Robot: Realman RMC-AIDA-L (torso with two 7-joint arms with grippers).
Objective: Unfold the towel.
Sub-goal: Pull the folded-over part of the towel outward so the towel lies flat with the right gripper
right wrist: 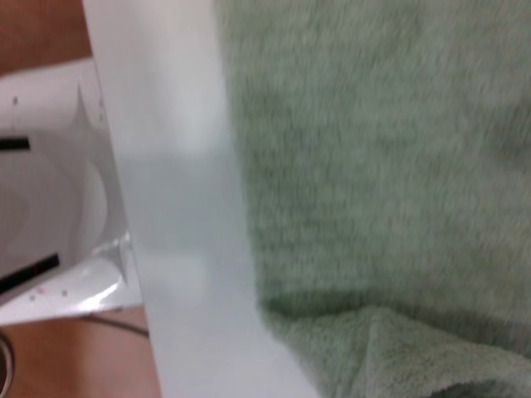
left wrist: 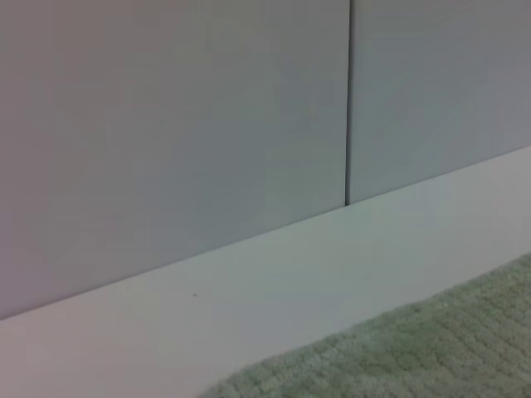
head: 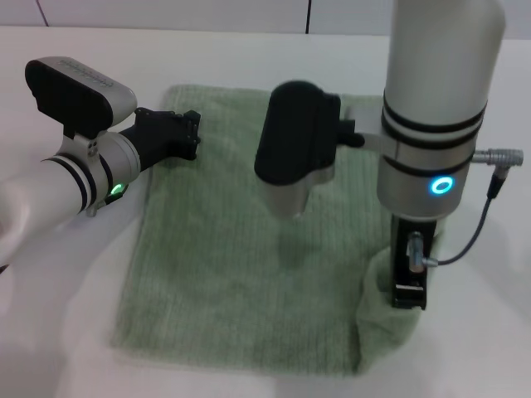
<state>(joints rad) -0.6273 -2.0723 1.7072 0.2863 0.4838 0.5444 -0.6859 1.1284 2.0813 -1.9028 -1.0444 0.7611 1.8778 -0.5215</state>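
The pale sage-green towel (head: 241,265) lies spread on the white table (head: 50,315). Its near right corner (head: 377,319) is bunched and raised. My right gripper (head: 408,290) points straight down at that corner and is shut on the towel's lifted edge. The right wrist view shows the towel (right wrist: 373,149) with a fold (right wrist: 398,356) beside the table edge. My left gripper (head: 189,133) sits low at the towel's far left corner. The left wrist view shows only a strip of the towel (left wrist: 431,348).
A grey wall with a dark vertical seam (left wrist: 347,99) stands behind the table. The table's edge (right wrist: 174,207) runs close to the towel's near side, with brown floor (right wrist: 41,33) beyond. A grey cable (head: 477,224) hangs from my right arm.
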